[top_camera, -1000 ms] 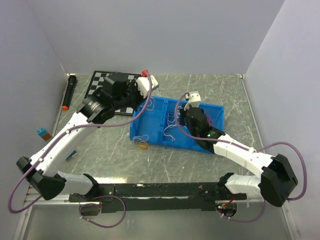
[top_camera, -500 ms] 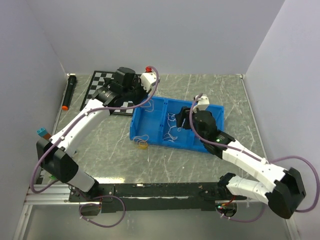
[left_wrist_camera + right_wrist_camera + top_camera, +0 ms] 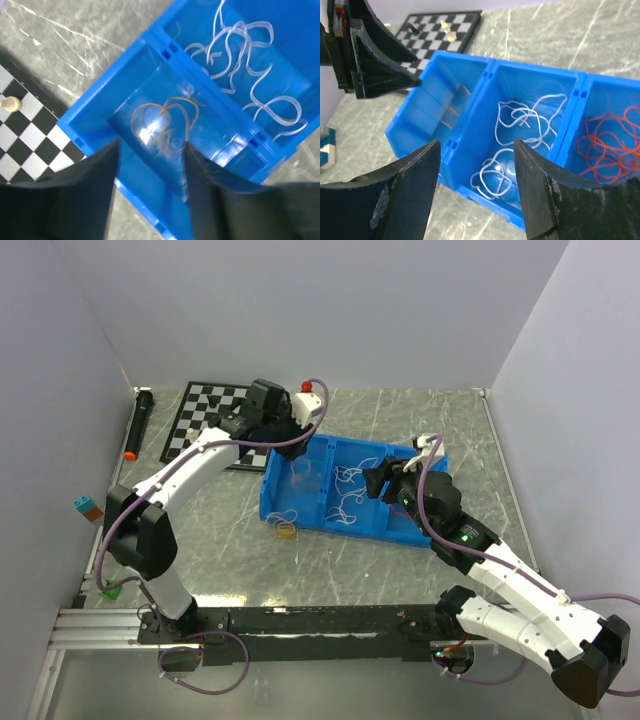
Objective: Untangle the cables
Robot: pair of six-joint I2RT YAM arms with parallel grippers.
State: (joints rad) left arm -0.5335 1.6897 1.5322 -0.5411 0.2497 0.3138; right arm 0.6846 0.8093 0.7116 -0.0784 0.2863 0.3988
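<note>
Left wrist view: left gripper (image 3: 150,160) jaws spread, empty, over the yellow cable (image 3: 167,117) in the blue bin (image 3: 95,107). White cables (image 3: 250,65) lie at two o'clock. Right gripper (image 3: 477,165) is likewise spread. Risk: a careless pinch drags several loops, retangling them.

Bin (image 3: 274,482): mid-table (image 3: 400,420), three compartments side by side.
Cables (image 3: 522,117): in each compartment; one loop (image 3: 286,531) on table before bin.
Chessboard (image 3: 205,408): behind bin, leftward.

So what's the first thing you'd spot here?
A bright blue plastic bin sits mid-table, its three compartments holding thin tangled strings: a yellow cord on the left, white cords in the middle, red-orange cords on the right. The left gripper and right gripper hover over it, both open and empty. A black-and-white chessboard lies behind, far left.
</note>
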